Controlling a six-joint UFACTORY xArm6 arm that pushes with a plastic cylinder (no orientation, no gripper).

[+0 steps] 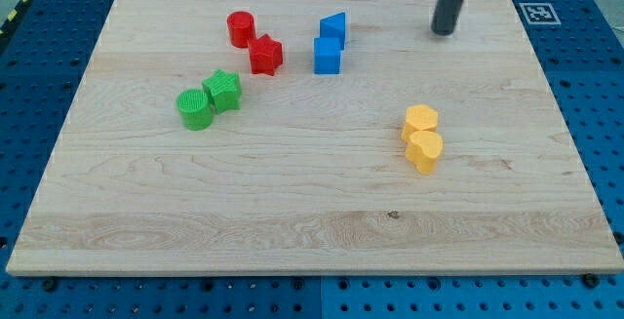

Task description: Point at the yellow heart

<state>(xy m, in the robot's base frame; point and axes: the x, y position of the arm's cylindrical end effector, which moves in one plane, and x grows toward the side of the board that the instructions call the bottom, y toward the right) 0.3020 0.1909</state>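
Note:
The yellow heart [425,151] lies right of the board's middle, touching a yellow hexagon [420,120] just above it. My tip [444,31] rests on the board near the view's top right, well above both yellow blocks and apart from every block.
A red cylinder [241,28] and red star [265,55] sit at upper left of centre. Two blue blocks [333,27] [328,55] stand beside them. A green cylinder [195,109] and green block [223,91] lie at left. The wooden board [312,241] has a marker tag [539,13] beyond its top right corner.

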